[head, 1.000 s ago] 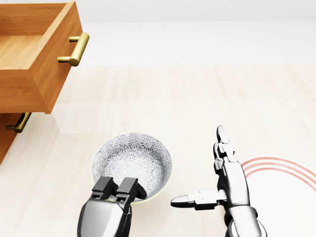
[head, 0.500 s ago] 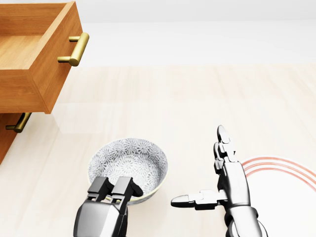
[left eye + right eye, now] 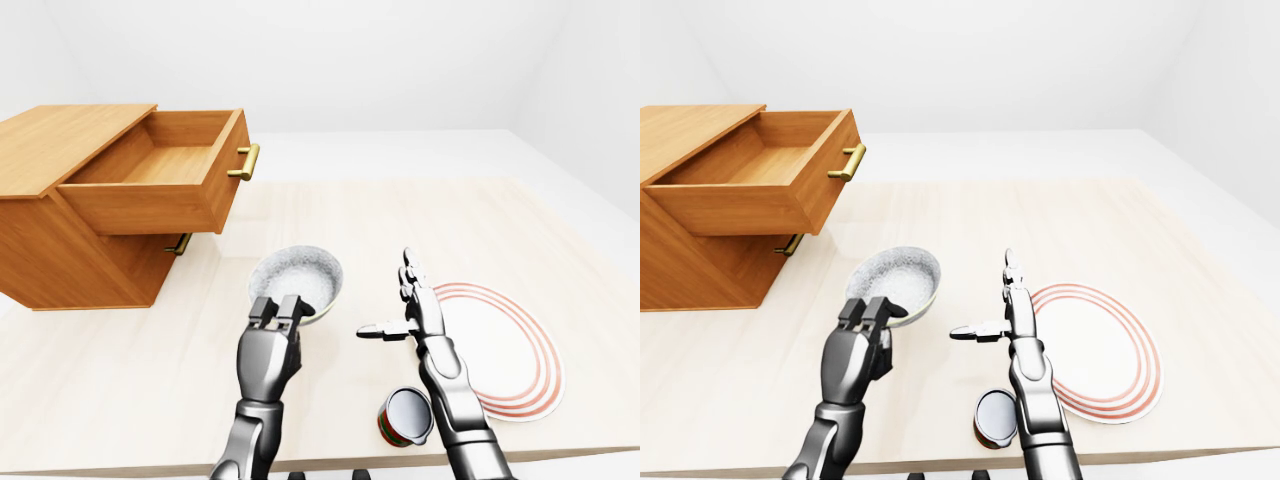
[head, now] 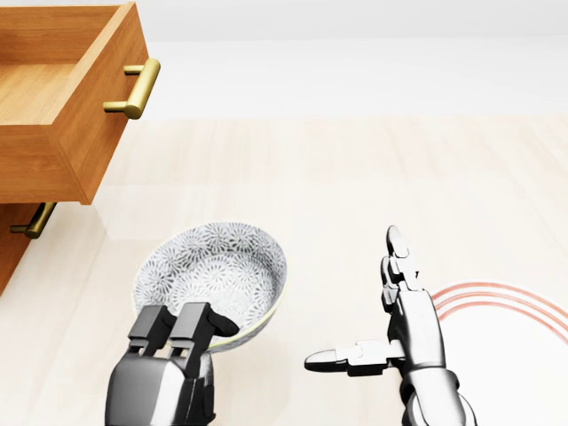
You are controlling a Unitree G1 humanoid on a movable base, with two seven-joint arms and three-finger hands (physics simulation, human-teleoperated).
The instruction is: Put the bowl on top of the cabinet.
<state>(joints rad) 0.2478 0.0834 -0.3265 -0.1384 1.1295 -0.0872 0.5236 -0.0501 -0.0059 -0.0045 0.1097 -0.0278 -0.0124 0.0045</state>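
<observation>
Gripping tilted bowl (image 4: 211,277), left hand (image 4: 169,368) curled; right hand (image 4: 404,330) splayed.

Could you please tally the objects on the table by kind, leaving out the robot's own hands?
cabinet: 1
bowl: 1
plate: 1
can: 1
Total: 4
</observation>
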